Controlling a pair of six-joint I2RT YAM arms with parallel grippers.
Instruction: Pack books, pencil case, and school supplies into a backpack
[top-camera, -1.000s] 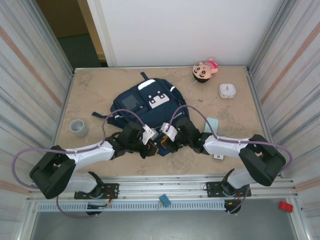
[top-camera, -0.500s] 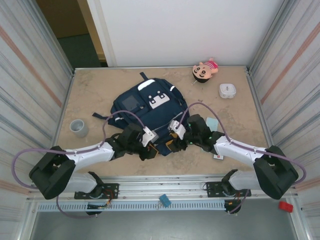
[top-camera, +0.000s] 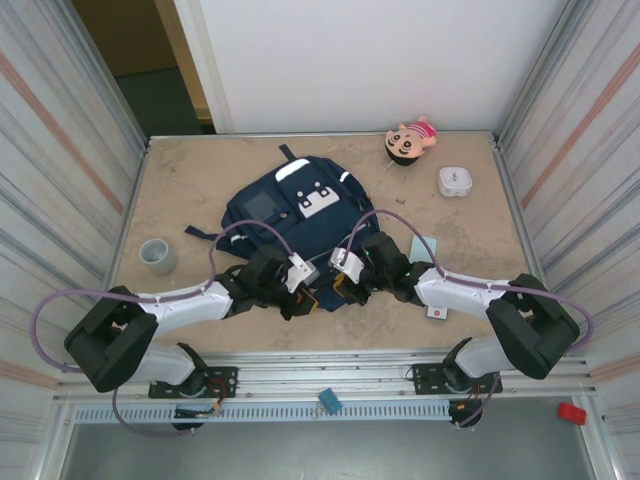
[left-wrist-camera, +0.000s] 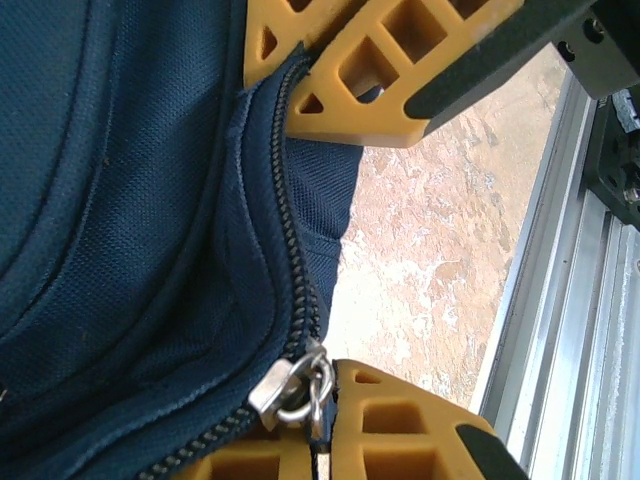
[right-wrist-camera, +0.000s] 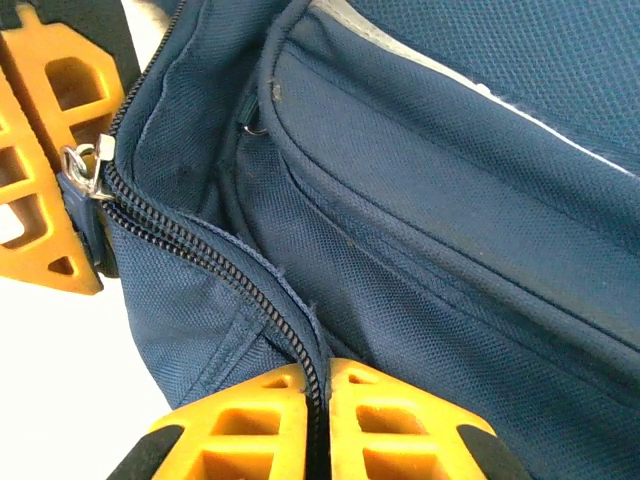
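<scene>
The navy backpack lies flat in the middle of the table, and both grippers are at its near edge. My left gripper is shut on the metal zipper pull. My right gripper is shut on the zipper seam of the backpack, facing the left fingers. The right fingers reach in from above in the left wrist view. The pale teal pencil case lies right of the bag, partly under the right arm. The small white school supplies pack sits near the front edge. The books are out of view.
A grey cup stands at the left. A white square box and a small doll are at the back right. Metal walls close in both sides. An aluminium rail runs along the table's near edge.
My right gripper opened, swung out to the right, then came back left and shut on the zipper seam. The left gripper stayed at the zipper pull.
</scene>
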